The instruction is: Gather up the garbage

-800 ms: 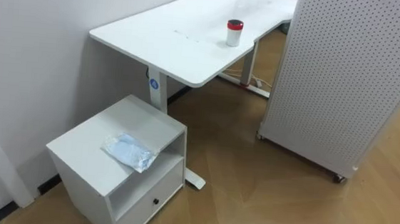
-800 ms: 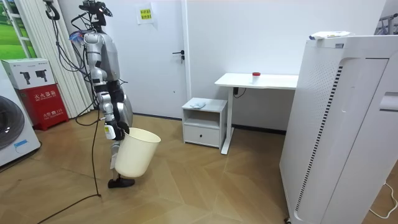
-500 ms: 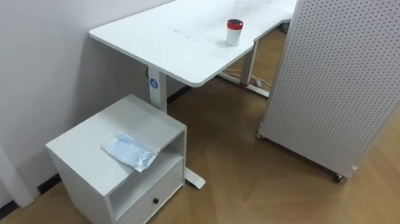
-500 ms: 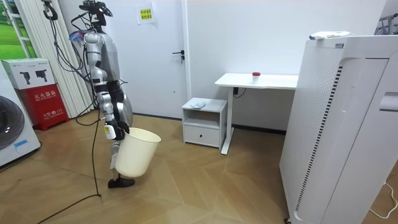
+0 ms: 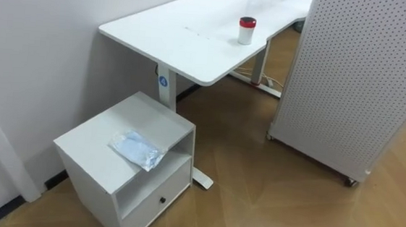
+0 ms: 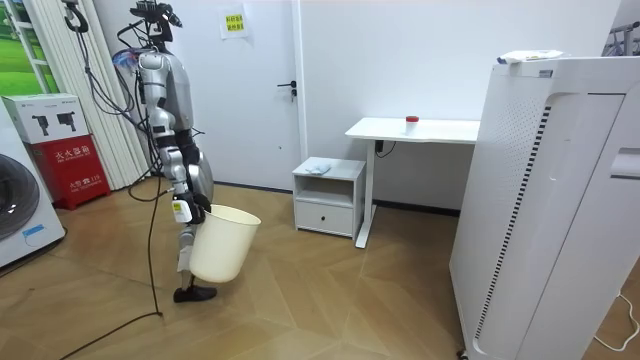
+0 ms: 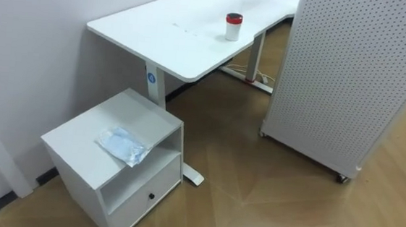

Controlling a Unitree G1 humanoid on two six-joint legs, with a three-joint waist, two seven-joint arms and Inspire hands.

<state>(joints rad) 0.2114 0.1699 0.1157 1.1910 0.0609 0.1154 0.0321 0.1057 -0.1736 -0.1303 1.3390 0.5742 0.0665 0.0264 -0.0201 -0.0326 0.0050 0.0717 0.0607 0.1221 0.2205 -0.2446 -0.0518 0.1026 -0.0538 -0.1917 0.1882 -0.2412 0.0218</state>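
A crumpled pale-blue plastic wrapper (image 5: 136, 149) lies on top of a low white cabinet (image 5: 91, 148) against the wall; it is a small pale patch (image 6: 318, 168) in the room view. A white cup with a red lid (image 5: 246, 30) stands on the white desk (image 5: 187, 43) beside the cabinet. In the room view I stand a few steps off, at that view's left. A white waste bin (image 6: 222, 243) hangs tilted from my right hand (image 6: 181, 207), which grips its rim.
A tall white perforated partition on casters (image 5: 365, 83) stands to the right of the desk, with bare wood floor between it and the cabinet. A door (image 6: 255, 90), a red box (image 6: 72, 165) and a washing machine (image 6: 20, 215) lie behind me.
The eye view has shifted slightly, so the camera moved. In the room view my body and the bin have edged a little towards the cabinet. The wrapper and cup have not moved.
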